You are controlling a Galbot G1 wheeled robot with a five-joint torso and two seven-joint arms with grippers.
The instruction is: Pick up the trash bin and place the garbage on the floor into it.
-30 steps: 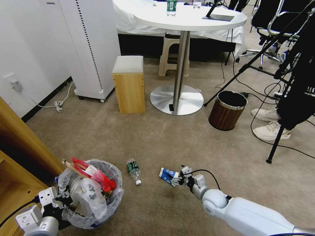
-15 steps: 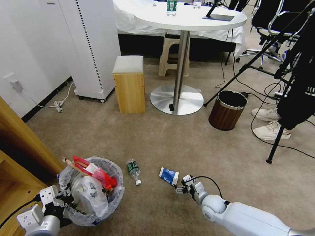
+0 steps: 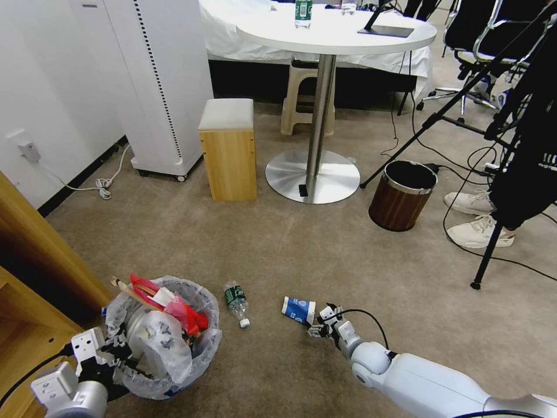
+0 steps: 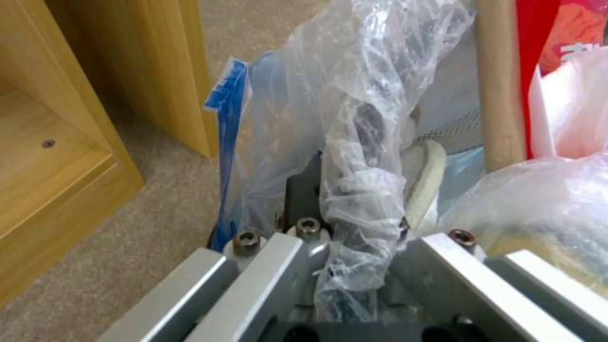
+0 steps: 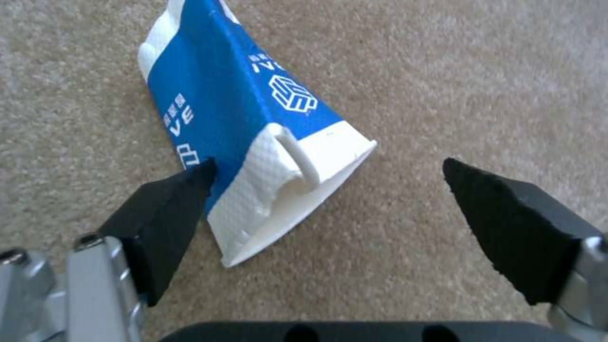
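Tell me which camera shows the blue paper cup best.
The right wrist view: the cup lies flattened on the carpet, between the open right gripper's fingers. The head view shows it small. The left wrist view faces the bin.

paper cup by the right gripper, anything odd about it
Yes: the blue and white paper cup lies on its side on the carpet, its rim crushed out of round. The open right gripper sits at its mouth, one finger touching it.

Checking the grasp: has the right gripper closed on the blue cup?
No. The right gripper is open, its fingers spread either side of the blue cup lying on the carpet.
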